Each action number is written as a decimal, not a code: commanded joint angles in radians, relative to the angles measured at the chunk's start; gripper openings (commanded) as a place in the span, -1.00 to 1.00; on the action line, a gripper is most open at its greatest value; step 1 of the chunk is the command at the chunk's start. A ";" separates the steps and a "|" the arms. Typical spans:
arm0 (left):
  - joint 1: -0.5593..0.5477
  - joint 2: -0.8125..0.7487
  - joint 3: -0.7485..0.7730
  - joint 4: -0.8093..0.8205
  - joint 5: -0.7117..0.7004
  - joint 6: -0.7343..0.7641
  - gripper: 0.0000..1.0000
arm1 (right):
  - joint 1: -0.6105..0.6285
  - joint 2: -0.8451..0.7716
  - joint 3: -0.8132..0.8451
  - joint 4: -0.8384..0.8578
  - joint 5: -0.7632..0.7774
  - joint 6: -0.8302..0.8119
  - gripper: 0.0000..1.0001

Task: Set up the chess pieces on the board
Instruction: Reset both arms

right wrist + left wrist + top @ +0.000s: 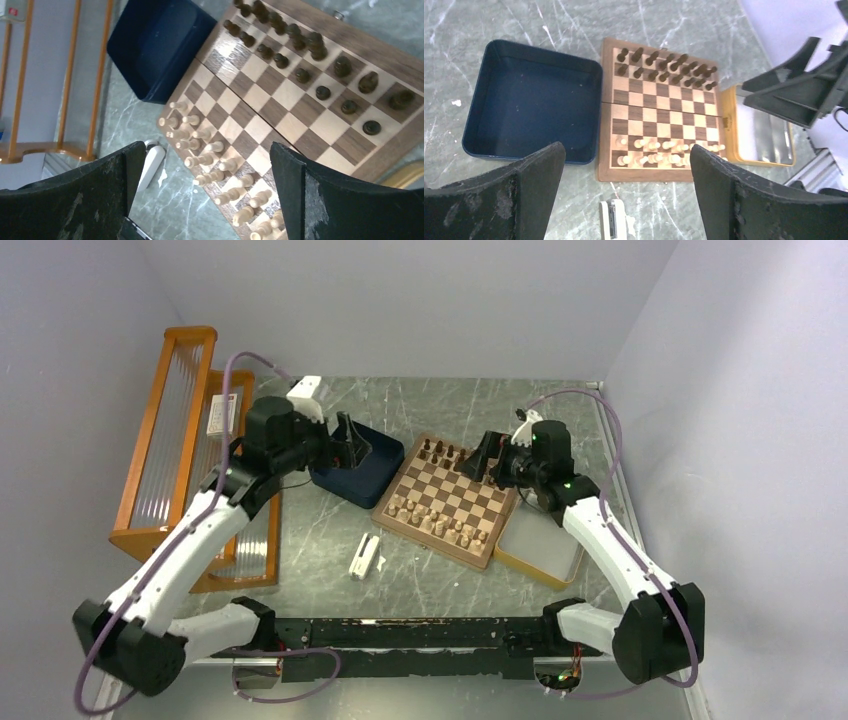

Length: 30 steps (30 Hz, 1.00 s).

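Left gripper (pixel 625 152): jaws spread wide, holding nothing; chessboard (pixel 659 107) below, framed between them. Right gripper (pixel 209 149): same, wide and empty, pale pieces (pixel 207 160) under gap. Dark pieces (pixel 300 50) fill two rows beyond. Setup looks finished; pale rows slightly ragged.

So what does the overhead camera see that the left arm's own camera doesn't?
Only overhead: the white arms and the orange racks on the left. Only the left wrist camera: the whole inside of the blue tray, with no pieces in it, beyond one finger of the open left tool. Both: the board, dark pieces along one side, pale pieces along the other, the yellow-rimmed tray and a small white object.
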 commanded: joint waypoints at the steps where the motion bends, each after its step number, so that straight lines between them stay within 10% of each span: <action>1: 0.001 -0.119 -0.049 0.044 0.063 -0.036 0.97 | 0.040 -0.041 0.065 -0.082 0.040 -0.037 1.00; 17: 0.001 -0.316 -0.221 0.098 0.171 -0.055 0.97 | 0.040 -0.251 0.011 -0.191 0.317 0.116 1.00; 30: 0.001 -0.288 -0.207 0.074 0.174 -0.036 0.97 | 0.039 -0.354 0.009 -0.166 0.238 0.051 1.00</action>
